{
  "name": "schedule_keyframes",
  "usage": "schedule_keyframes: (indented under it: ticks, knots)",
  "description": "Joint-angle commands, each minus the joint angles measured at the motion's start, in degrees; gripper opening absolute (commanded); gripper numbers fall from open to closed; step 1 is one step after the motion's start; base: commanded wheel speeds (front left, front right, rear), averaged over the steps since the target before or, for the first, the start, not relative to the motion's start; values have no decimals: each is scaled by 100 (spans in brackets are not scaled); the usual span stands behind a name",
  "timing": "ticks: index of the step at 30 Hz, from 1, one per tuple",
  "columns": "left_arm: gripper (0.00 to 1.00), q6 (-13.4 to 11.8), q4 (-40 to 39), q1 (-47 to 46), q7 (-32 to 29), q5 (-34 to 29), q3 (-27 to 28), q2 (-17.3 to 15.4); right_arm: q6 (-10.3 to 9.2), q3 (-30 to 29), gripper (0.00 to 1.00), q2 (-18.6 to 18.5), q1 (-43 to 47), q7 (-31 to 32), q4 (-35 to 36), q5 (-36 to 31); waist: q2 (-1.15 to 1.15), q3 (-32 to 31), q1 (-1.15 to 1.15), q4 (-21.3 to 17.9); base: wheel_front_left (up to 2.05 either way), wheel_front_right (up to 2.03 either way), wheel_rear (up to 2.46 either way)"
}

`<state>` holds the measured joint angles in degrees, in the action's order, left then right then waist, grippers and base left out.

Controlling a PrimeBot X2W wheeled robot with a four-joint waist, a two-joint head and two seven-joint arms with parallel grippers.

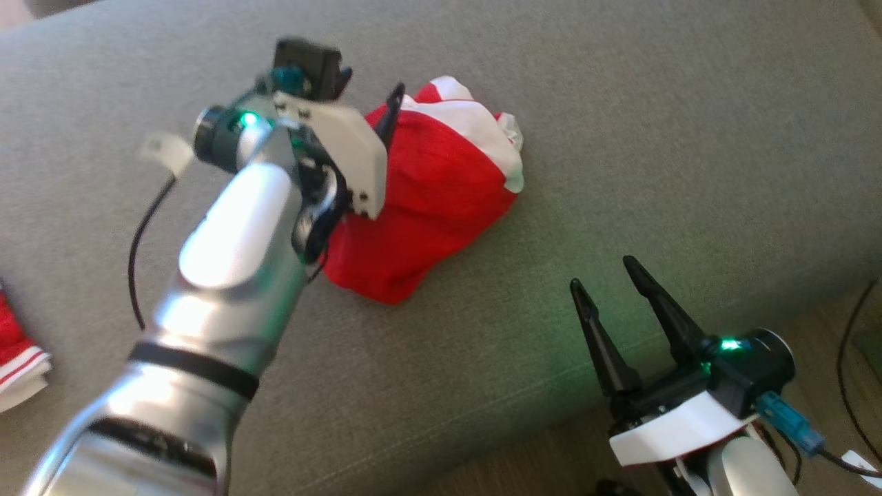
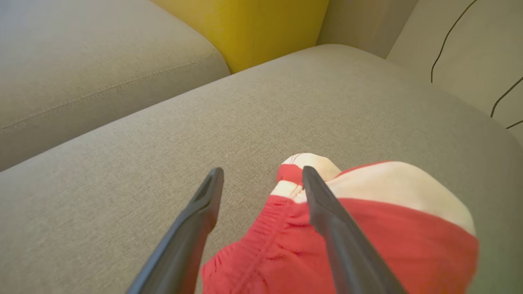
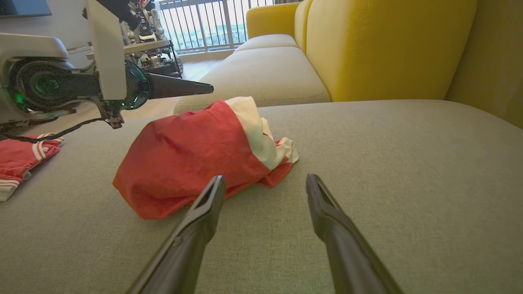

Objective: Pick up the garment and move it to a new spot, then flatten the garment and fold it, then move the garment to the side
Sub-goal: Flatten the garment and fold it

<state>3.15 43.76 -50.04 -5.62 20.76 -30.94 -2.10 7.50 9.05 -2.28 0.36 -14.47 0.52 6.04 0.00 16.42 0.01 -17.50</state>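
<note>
The red garment with white panels [image 1: 427,200] is lying bunched in the upper middle of the head view, on the grey sofa cushion [image 1: 654,138]. The left gripper [image 2: 261,171] is hovering above the garment's upper left edge with its claw apart. One finger [image 2: 327,212] is crossing over the red cloth and the other is over bare cushion. The right gripper [image 1: 603,273] is sitting at the lower right, claw spread and gripping nothing, well apart from the garment. A second red piece with white stripes [image 1: 17,358] is lying at the left edge.
</note>
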Motion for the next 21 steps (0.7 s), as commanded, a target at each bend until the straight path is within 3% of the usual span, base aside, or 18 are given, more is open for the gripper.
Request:
schedule_keyframes:
  ticks: [1, 13, 21]
  knots:
    - [100, -55, 18, -408, -107, 109, 35, -77, -1, 149, 100, -60, -139, -52, 142, 31, 0, 158, -1, -144, 0, 0, 0]
    - [100, 207, 839, -915, -1062, 553, -912, -77, -1, 187, 100, -60, -144, -52, 90, 51, 0, 199, -1, -238, 0, 0, 0]
    - [100, 268, 768, -992, -970, 290, -1571, -77, -1, 142, 100, -60, -86, -52, 110, 71, 0, 127, -1, -102, 0, 0, 0]
